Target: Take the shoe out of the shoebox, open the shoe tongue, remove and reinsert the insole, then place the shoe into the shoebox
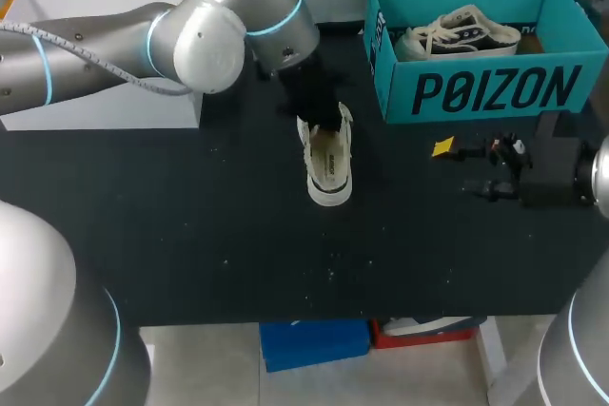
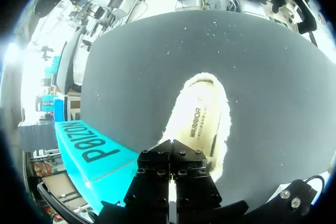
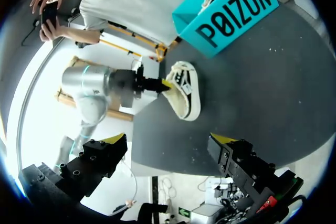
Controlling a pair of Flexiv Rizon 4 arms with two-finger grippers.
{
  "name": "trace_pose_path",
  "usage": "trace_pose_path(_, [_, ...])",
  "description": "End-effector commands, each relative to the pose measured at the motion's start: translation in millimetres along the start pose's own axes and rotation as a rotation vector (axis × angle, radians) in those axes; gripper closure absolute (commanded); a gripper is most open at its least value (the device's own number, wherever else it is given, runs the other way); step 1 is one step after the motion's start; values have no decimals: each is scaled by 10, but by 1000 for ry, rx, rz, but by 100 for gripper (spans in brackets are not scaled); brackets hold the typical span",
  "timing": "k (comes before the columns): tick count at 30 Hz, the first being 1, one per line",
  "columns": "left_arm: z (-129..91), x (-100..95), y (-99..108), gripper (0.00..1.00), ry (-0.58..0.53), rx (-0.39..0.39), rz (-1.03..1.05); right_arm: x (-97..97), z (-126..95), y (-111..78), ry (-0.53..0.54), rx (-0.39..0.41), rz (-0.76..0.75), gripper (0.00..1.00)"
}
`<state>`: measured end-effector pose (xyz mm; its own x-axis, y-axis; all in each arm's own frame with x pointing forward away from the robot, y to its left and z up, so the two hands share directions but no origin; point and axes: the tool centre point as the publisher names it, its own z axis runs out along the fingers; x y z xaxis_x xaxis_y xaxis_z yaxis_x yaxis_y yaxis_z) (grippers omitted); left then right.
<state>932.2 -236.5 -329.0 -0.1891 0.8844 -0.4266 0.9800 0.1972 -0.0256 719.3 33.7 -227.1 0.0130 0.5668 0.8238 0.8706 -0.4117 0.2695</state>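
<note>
A white shoe [image 1: 329,166] lies on the black table [image 1: 190,225] near the middle, its opening up and the printed insole [image 2: 202,121] showing. My left gripper [image 1: 316,119] is shut at the shoe's far end; its black fingers [image 2: 157,174] meet at the near rim of the opening, and I cannot see whether anything thin is pinched. In the right wrist view the shoe [image 3: 184,95] lies ahead with the left gripper [image 3: 164,84] at one end. My right gripper [image 1: 466,168] hangs open and empty to the right of the shoe, its fingers wide apart [image 3: 172,140].
The teal shoebox [image 1: 476,92] stands open at the back right with a second white shoe [image 1: 457,33] inside; it also shows beside the left gripper [image 2: 92,148] and as the shoebox [image 3: 231,11] beyond the shoe. A white box [image 1: 114,106] sits back left.
</note>
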Motion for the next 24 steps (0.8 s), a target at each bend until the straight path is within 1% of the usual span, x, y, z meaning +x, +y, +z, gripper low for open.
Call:
trace_pose_path(1, [-196, 47, 112, 100, -65, -48, -25, 6, 4, 1, -2, 0, 1, 0])
trace_pose_path(2, [-213, 49, 152, 100, -59, -61, -35, 6, 4, 1, -2, 0, 1, 0])
trace_pose_path(3, [-201, 52, 238, 100, -58, -67, -42, 6, 4, 1, -2, 0, 1, 0])
trace_pose_path(4, [-203, 55, 269, 100, -52, -75, -41, 6, 4, 1, -2, 0, 1, 0])
trace_pose_path(5, [-230, 69, 234, 100, -45, -85, -49, 6, 4, 1, -2, 0, 1, 0])
trace_pose_path(6, [-234, 91, 253, 100, -42, -100, -66, 6, 4, 1, -2, 0, 1, 0])
trace_pose_path(7, [-204, 125, 381, 100, -38, -118, -71, 6, 4, 1, -2, 0, 1, 0])
trace_pose_path(8, [-195, 149, 423, 100, -39, -130, -82, 6, 4, 1, -2, 0, 1, 0])
trace_pose_path(12, [-145, 213, 491, 100, -12, -148, -95, 6, 4, 1, -2, 0, 1, 0])
trace_pose_path(13, [-117, 228, 532, 100, -4, -141, -86, 6, 4, 1, -2, 0, 1, 0])
trace_pose_path(18, [-27, 253, 520, 100, 18, -129, -91, 6, 4, 1, -2, 0, 1, 0])
trace_pose_path(21, [26, 233, 461, 100, 18, -110, -75, 6, 4, 1, -2, 0, 1, 0])
trace_pose_path(24, [81, 192, 351, 100, 15, -89, -51, 6, 4, 1, -2, 0, 1, 0])
